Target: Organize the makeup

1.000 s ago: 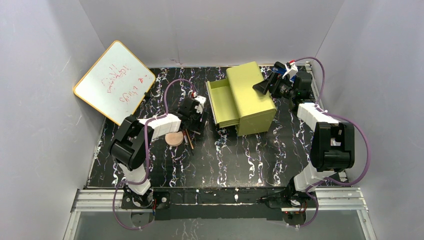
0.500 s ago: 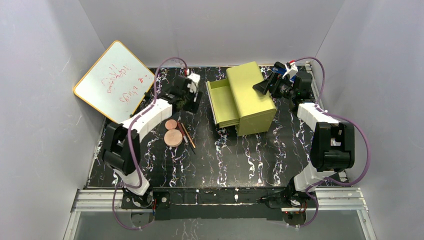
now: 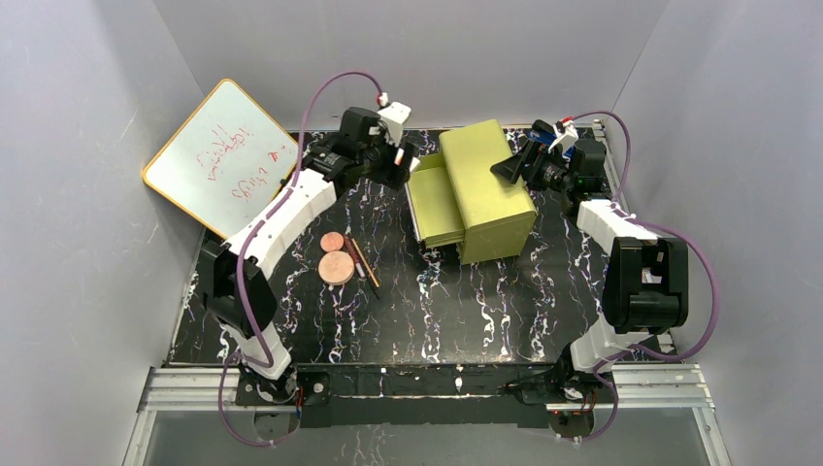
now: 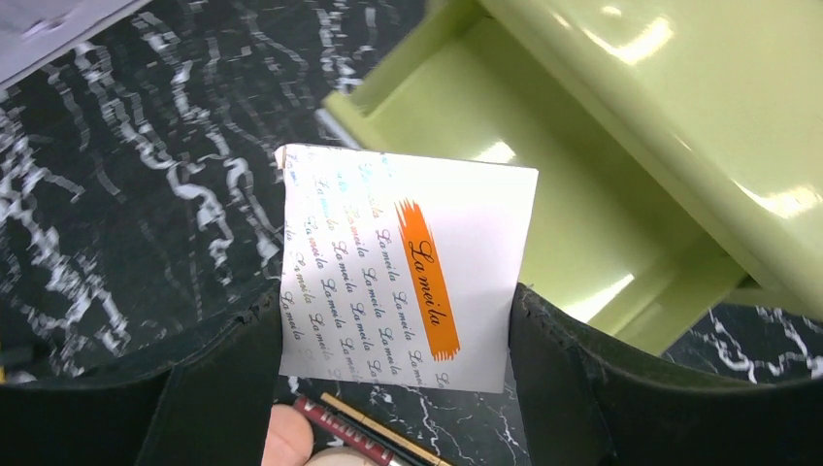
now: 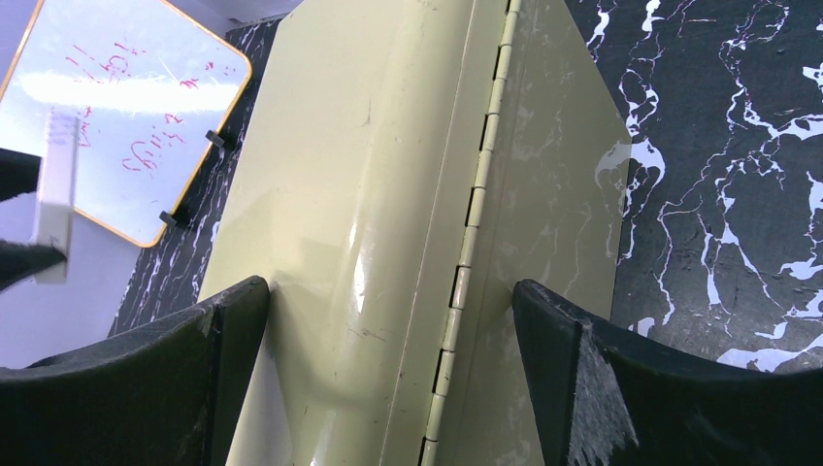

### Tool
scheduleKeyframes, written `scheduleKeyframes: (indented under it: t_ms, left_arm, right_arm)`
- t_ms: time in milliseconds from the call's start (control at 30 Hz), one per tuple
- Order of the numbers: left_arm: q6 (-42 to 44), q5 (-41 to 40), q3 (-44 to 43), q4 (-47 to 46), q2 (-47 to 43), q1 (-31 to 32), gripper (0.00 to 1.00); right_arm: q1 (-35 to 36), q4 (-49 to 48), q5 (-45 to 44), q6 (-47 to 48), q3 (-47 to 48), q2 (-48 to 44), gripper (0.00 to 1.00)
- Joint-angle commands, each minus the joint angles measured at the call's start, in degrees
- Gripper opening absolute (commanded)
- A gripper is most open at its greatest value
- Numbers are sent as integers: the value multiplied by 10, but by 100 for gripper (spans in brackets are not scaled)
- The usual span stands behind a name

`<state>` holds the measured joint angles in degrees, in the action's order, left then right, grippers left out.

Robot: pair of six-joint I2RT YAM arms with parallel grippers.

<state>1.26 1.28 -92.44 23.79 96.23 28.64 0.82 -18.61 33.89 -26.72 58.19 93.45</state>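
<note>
**Top external view.** The left arm reaches toward the far edge of the black marbled table (image 3: 466,311). The left gripper (image 3: 401,158) hangs at the far-left corner of the open drawer (image 3: 434,199); its load is too small to read here. The drawer projects leftward from the yellow-green drawer box (image 3: 485,184), which stands near the far edge, right of centre. The right gripper (image 3: 507,167) meets the far-right side of the box. Left of the table's centre lies the smaller disc (image 3: 333,242), with the larger disc (image 3: 337,267) just beside it toward the near edge. Two pencils (image 3: 362,260) lie side by side, slanted, just right of the discs. The whiteboard (image 3: 221,155) leans at the far-left corner.

**Left wrist view.** The two black fingers (image 4: 218,388) pinch the white square palette (image 4: 403,262) by opposite edges, its orange brush mark facing the camera. The palette hangs over the drawer's corner, partly above the drawer floor and partly above the table. The pencils and a sliver of a disc show far below, at the bottom edge of the view.

**Right wrist view.** The jaws stand wide, and the box fills the gap from one finger (image 5: 146,379) to the other, its hinged seam running between them. The fingers do not clasp the box. The whiteboard and the palette, seen edge-on, appear at the left.
</note>
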Motion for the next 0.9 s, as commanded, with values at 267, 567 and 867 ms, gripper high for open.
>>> scheduleKeyframes:
  t_ms: [267, 567, 867]
  left_arm:
    - [237, 184, -75, 24, 72, 18, 0]
    - [313, 257, -67, -24, 94, 19, 0]
    - [359, 308, -107, 63, 163, 24, 0]
  right_arm:
    - [-3, 125, -16, 60, -37, 12, 100]
    - [-3, 126, -15, 60, -36, 14, 100]
    - [-3, 126, -17, 61, -39, 13, 100]
